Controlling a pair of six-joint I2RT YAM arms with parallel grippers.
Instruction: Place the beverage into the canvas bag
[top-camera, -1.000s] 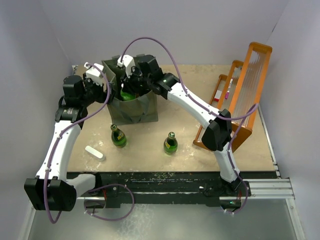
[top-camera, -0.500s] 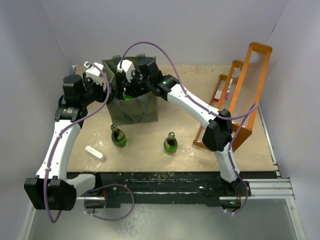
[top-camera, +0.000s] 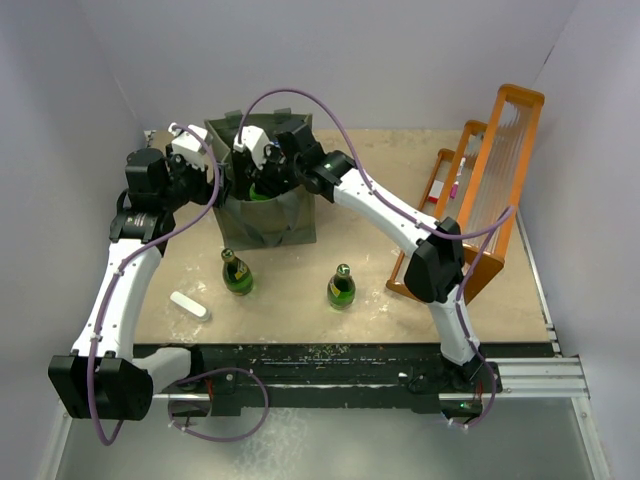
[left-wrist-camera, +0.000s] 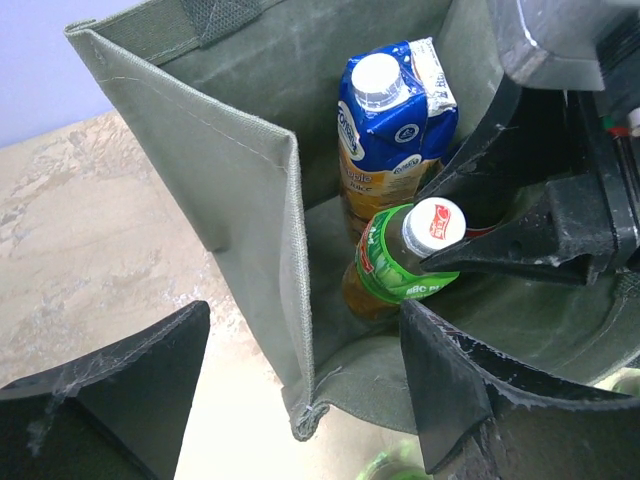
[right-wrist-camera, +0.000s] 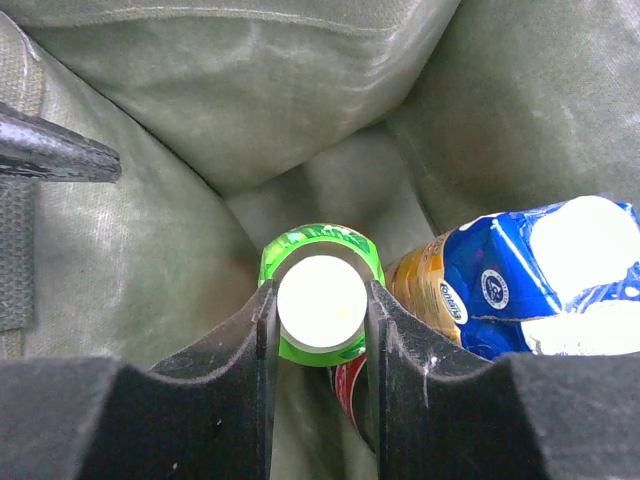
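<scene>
Two green bottles stand on the tabletop before the canvas bag. The left claw gapes, released, astride the bag's corner. Inside the bag, the right claw grasps the beverage at its neck, beside a blue carton.

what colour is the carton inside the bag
The carton is mainly blue with a white cap; left wrist view shows it best.

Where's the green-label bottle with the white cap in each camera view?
Top external: the bottle is a green glimpse inside the canvas bag, under the right pincer.
Left wrist: centre-right, its neck clamped, beside the blue carton.
Right wrist: dead centre, white cap between the pincer's fingers.
Shared landmark: the olive bag wall around it.
</scene>
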